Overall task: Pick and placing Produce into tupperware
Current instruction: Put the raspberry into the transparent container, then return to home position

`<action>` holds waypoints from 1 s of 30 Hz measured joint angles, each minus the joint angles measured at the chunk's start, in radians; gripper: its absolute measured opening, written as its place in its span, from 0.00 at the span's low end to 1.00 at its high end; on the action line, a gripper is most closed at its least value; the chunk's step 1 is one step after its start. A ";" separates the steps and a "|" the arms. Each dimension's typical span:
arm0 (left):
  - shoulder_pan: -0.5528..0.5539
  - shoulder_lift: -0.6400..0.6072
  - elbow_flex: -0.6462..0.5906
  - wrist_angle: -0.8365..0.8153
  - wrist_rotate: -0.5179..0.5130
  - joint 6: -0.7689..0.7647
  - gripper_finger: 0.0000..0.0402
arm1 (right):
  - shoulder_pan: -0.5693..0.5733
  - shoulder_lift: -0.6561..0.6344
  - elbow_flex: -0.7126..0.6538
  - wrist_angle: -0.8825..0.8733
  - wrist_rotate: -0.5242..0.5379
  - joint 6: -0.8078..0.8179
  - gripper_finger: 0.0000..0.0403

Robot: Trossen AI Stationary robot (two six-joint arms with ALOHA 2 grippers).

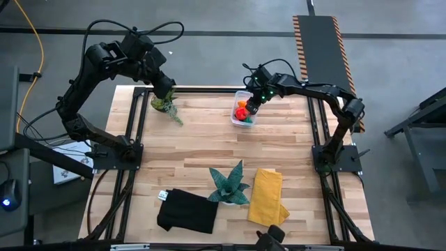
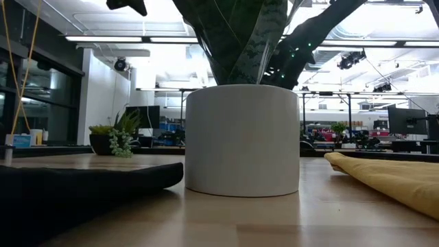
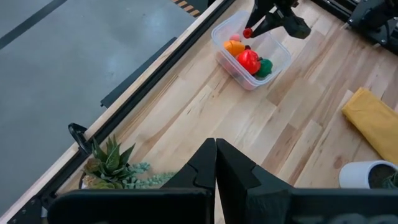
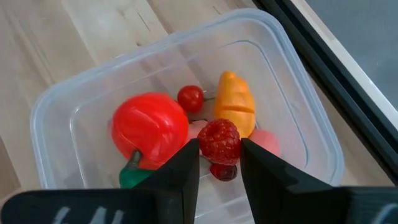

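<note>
The tub point(image 1: 243, 109) sits near the table's point(image 1: 209, 150) far edge, toward its right side. The right gripper point(image 4: 219, 163) hangs directly over the tub with its fingers point(image 4: 180, 171) opening around a small red berry point(image 4: 219, 140), which is above the pieces already inside. In the tub lie a large red fruit point(image 4: 149, 127) with a green stem point(image 4: 132, 175), a small red ball point(image 4: 190, 98), an orange piece point(image 4: 234, 103) with a groove across it, pink pieces point(image 4: 266, 142) partly hidden beneath the others, and a dark red piece point(image 4: 222, 172) just under the berry. From the left wrist view the tub point(image 3: 252, 51) shows the orange piece point(image 3: 234, 46), the red fruit point(image 3: 248, 60) and a green piece point(image 3: 265, 66), with the right gripper point(image 3: 249, 31) above its far end.

The left gripper point(image 3: 215, 158) waits well left of the tub, over a small leafy potted plant point(image 1: 164, 105) by the table's far edge; its fingers are pressed together with nothing between them.

Nearer the table's front edge, well away from the tub, stand a teal spiky plant point(image 1: 229, 185) in a white pot point(image 2: 241, 139), a yellow cloth point(image 1: 266, 196) to its right and a black cloth point(image 1: 187, 210) to its left.
</note>
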 joint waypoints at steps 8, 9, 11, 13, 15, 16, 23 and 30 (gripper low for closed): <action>0.000 0.000 0.000 0.000 0.012 0.002 0.00 | -0.001 0.000 0.000 0.000 -0.002 -0.005 0.31; 0.000 0.000 0.000 0.000 0.025 0.002 0.00 | -0.001 0.000 0.000 0.000 -0.003 -0.005 0.33; 0.000 0.000 0.000 0.000 0.054 0.002 0.00 | -0.001 0.000 0.000 -0.003 -0.003 -0.005 0.37; 0.000 0.000 0.000 0.000 0.071 0.001 0.00 | -0.001 0.000 0.000 -0.003 -0.004 -0.006 0.41; 0.000 0.000 0.000 0.003 0.084 0.003 0.00 | -0.001 0.000 0.000 -0.003 -0.004 -0.009 0.43; 0.000 -0.001 0.000 0.006 0.097 0.007 0.00 | -0.001 0.000 0.000 -0.004 -0.005 -0.010 0.44; 0.067 -0.133 0.000 0.111 0.237 0.060 0.00 | -0.001 -0.058 0.027 -0.064 -0.068 -0.001 0.43; 0.198 -0.332 0.000 0.243 0.278 0.100 0.00 | -0.015 -0.232 0.204 -0.171 -0.249 0.032 0.42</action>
